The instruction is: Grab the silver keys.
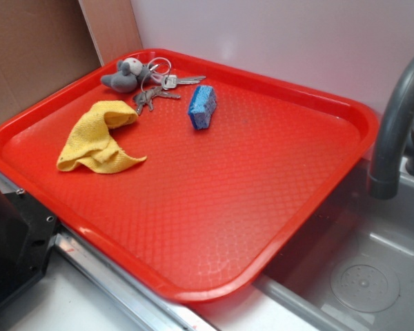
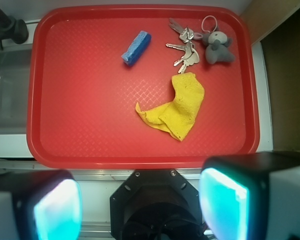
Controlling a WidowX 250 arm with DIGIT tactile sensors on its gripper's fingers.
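Your tool (image 2: 140, 207) hangs high over the tray's near edge w/ pads spread, gripping nothing, so you see the whole red tray (image 2: 90, 130). Silver keys (image 2: 186, 47) lie by its far right corner, touching the grey mouse (image 2: 217, 49), just beyond the yellow cloth (image 2: 177, 107).

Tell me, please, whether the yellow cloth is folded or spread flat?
Folded and crumpled: the yellow cloth lies bunched with overlapping layers on the red tray.
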